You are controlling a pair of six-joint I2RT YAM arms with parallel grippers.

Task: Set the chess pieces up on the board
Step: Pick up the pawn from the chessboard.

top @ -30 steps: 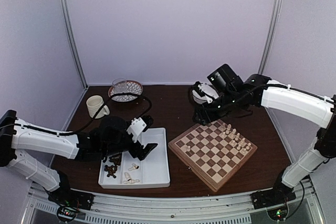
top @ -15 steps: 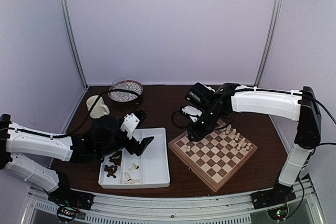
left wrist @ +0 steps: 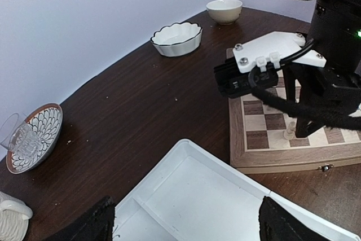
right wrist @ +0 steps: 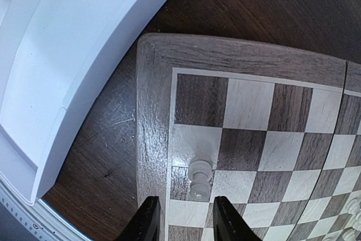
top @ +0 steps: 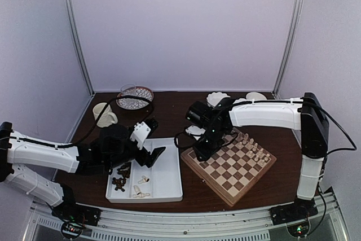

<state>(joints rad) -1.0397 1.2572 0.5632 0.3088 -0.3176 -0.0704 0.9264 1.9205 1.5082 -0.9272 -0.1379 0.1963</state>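
**Right gripper over a lone pawn at the board's 9 o'clock corner**

Top view: the board point(top: 223, 173) sits corner-on, just beside the white tray point(top: 166, 180) at its 3 o'clock. A row of pale chessmen point(top: 255, 149) stands along the board edge running from 12 to 3 o'clock. One pale pawn point(right wrist: 199, 176) stands upright near the 9 o'clock corner, in the file next to the rim.

Right gripper point(right wrist: 186, 219): points down over that corner with its jaws part-way apart, the gap wider than the pawn. The pawn sits just ahead of the fingertips. No contact is visible and nothing is held.

Left gripper point(left wrist: 189, 227): hovers over the tray with its jaws spread wide and nothing between them.

Tray contents: dark chessmen point(top: 118, 183) lie heaped toward 9 o'clock. A few pale pieces point(top: 140, 193) lie just beside them, toward 6 o'clock.
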